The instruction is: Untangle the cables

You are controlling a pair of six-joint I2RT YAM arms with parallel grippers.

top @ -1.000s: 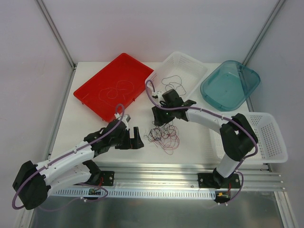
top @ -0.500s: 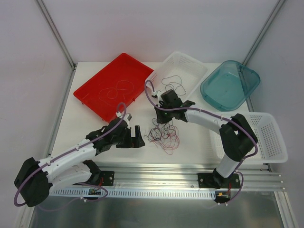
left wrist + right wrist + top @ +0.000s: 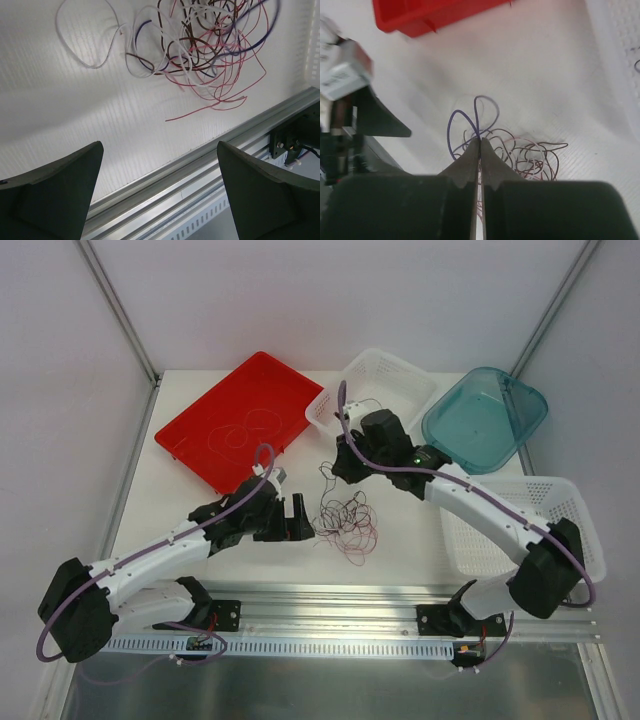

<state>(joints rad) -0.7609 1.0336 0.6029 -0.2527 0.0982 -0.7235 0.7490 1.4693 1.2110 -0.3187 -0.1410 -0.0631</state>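
The cables (image 3: 345, 522) lie in a loose tangle of purple, dark red, black and whitish loops on the white table, between my two grippers. My right gripper (image 3: 338, 472) hangs above the tangle's far side, shut on a purple cable (image 3: 465, 120) whose loops stick out past the fingertips (image 3: 475, 147). The rest of the tangle (image 3: 532, 155) lies below it. My left gripper (image 3: 296, 520) stands open just left of the pile, low over the table, with nothing between its fingers (image 3: 55, 190). In the left wrist view the tangle (image 3: 205, 50) lies ahead, and a whitish strand (image 3: 85, 57) trails off to its left.
A red tray (image 3: 205, 440) at the back left holds a thin pale wire loop (image 3: 255, 425). A white basket (image 3: 380, 353) behind the pile holds a black wire. A teal bin (image 3: 440, 432) stands at the back right, another white basket (image 3: 592, 540) at the right. The aluminium rail (image 3: 340, 600) runs along the near edge.
My right gripper has closed on the purple cable and risen toward the back, drawing a strand up out of the pile. The left gripper has shifted slightly right, toward the tangle, still open.
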